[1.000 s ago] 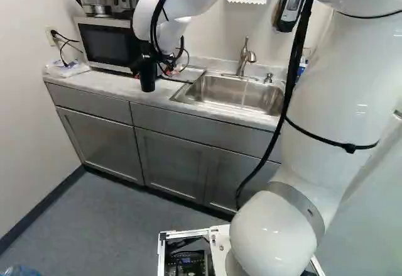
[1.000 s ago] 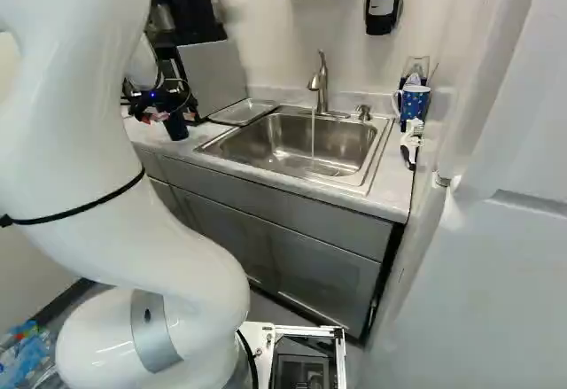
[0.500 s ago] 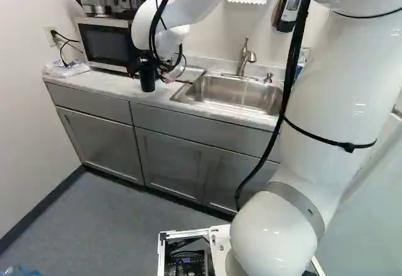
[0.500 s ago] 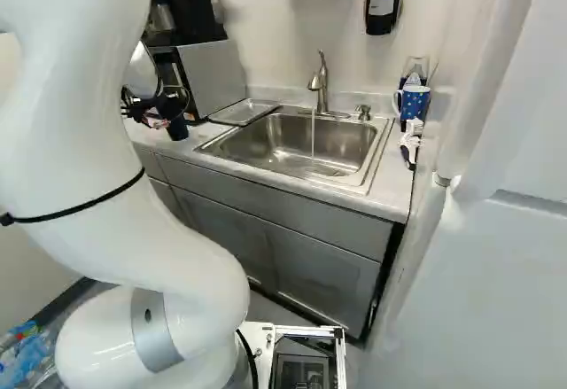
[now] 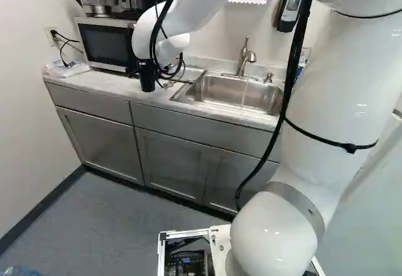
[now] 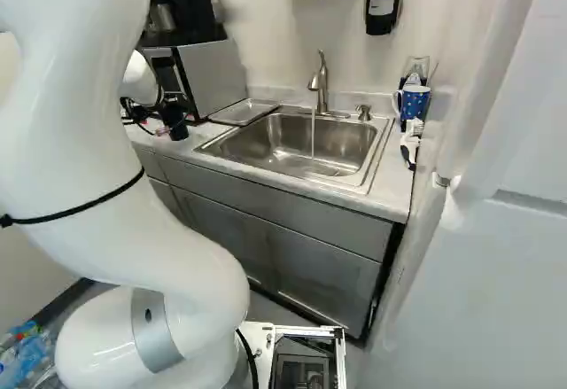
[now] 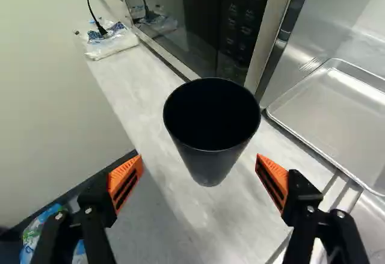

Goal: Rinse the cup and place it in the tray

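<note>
Beside the microwave (image 5: 105,43), the black cup (image 7: 209,159) stands on the table (image 7: 234,216); the tool (image 6: 173,108) (fingers spread wide) grips nothing.

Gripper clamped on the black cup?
No, the wrist view shows the gripper open, with bare countertop visible between the cup and the orange pads on both sides.

The cup (image 7: 212,163) is black, the 2 pads (image 7: 126,177) orange. The tray (image 7: 343,110) is silver, the countertop (image 7: 234,219) white with grey mottling. The mug (image 6: 414,103) is blue with pale spots, the cupboards (image 5: 168,163) grey
</note>
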